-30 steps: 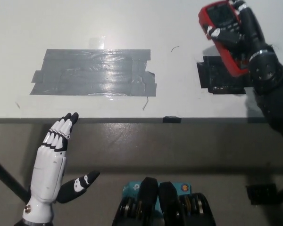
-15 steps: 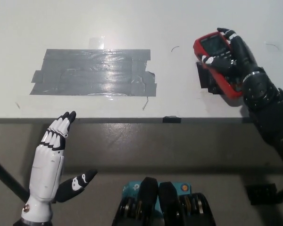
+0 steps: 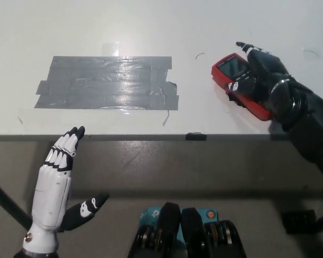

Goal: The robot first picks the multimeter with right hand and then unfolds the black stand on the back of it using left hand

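A red multimeter (image 3: 231, 72) with a dark screen lies tilted at the right of the white table (image 3: 151, 32), screen side up. My black right hand (image 3: 261, 80) is opening on the multimeter, its thumb still over the body from the right. The meter's back and its black stand are hidden. My white left hand (image 3: 56, 185) rests open at the lower left, below the table's front edge, fingers pointing up and close together.
A wide patch of grey tape (image 3: 107, 83) covers the table's middle left. The table's front edge (image 3: 151, 137) runs across the picture, with a small black clip (image 3: 196, 136) on it. Dark floor lies below.
My right hand has carried the multimeter down and to the left, from the upper right toward the table surface, covering the black patch seen earlier. The left hand has barely moved.
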`<state>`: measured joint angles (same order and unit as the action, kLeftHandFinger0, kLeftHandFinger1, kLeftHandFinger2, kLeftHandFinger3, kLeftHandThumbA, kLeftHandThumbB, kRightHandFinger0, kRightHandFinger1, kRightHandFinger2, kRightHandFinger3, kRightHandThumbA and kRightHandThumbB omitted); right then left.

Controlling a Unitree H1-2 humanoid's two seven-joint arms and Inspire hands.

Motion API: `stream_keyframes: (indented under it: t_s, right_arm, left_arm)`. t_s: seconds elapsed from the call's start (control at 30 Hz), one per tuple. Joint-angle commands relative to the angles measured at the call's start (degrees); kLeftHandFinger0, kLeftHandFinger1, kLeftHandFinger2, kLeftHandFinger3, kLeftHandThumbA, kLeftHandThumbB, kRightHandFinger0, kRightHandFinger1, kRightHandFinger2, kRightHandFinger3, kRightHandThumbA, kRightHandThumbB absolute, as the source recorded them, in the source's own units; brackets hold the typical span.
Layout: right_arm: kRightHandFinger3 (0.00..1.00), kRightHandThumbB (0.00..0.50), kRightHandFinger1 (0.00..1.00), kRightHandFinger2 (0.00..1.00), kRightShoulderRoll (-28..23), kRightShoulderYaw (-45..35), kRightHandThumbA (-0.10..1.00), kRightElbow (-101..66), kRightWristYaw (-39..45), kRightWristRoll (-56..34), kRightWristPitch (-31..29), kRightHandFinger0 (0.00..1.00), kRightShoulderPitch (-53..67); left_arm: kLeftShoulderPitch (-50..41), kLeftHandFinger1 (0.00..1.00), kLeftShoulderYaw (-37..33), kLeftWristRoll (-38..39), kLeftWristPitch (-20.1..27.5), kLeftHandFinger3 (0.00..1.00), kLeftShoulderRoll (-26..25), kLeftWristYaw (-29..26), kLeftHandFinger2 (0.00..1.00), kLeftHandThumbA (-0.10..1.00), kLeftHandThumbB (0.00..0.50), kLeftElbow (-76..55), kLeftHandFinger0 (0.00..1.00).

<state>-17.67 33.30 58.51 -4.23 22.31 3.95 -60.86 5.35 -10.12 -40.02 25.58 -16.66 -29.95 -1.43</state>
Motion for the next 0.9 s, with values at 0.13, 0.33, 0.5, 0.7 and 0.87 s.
stream_keyframes:
  t_s: [0.13, 0.33, 0.5, 0.7, 0.87]
  right_arm:
    - [1.00, 0.500, 1.00, 1.00, -2.4, -1.9, 0.95, -6.7, -3.1, 6.6, 2.7, 1.00, -1.8]
    - [1.00, 0.464, 1.00, 1.00, -5.4, -8.5, 0.87, -21.4, -5.4, 7.6, 3.5, 1.00, 0.3]
    - [1.00, 0.463, 1.00, 1.00, -9.1, -16.8, 1.00, -45.8, -0.5, 4.6, 6.0, 1.00, 4.3]
    - [1.00, 0.342, 1.00, 1.00, -9.8, -19.6, 0.86, -71.3, 4.3, 5.0, 9.3, 1.00, 13.0]
    - [1.00, 0.316, 1.00, 1.00, -7.9, -21.4, 0.87, -78.4, 3.6, 1.8, 7.6, 1.00, 19.5]
  left_arm:
    - [0.3, 1.00, 0.6, 0.7, 1.3, 1.00, -0.8, 0.9, 1.00, 1.00, 0.367, -1.7, 1.00]
    - [1.8, 1.00, 0.5, 1.3, 1.3, 1.00, 0.0, 1.0, 1.00, 1.00, 0.368, -0.7, 1.00]
    - [5.8, 1.00, -1.4, 9.6, 1.3, 1.00, 1.6, 4.0, 1.00, 1.00, 0.373, 2.3, 1.00]
    - [9.9, 1.00, -0.9, 17.7, 1.2, 1.00, 3.7, 10.1, 1.00, 1.00, 0.413, 7.1, 1.00]
    - [11.5, 1.00, 0.3, 23.4, -2.8, 1.00, 4.3, 14.8, 1.00, 1.00, 0.422, 9.5, 1.00]
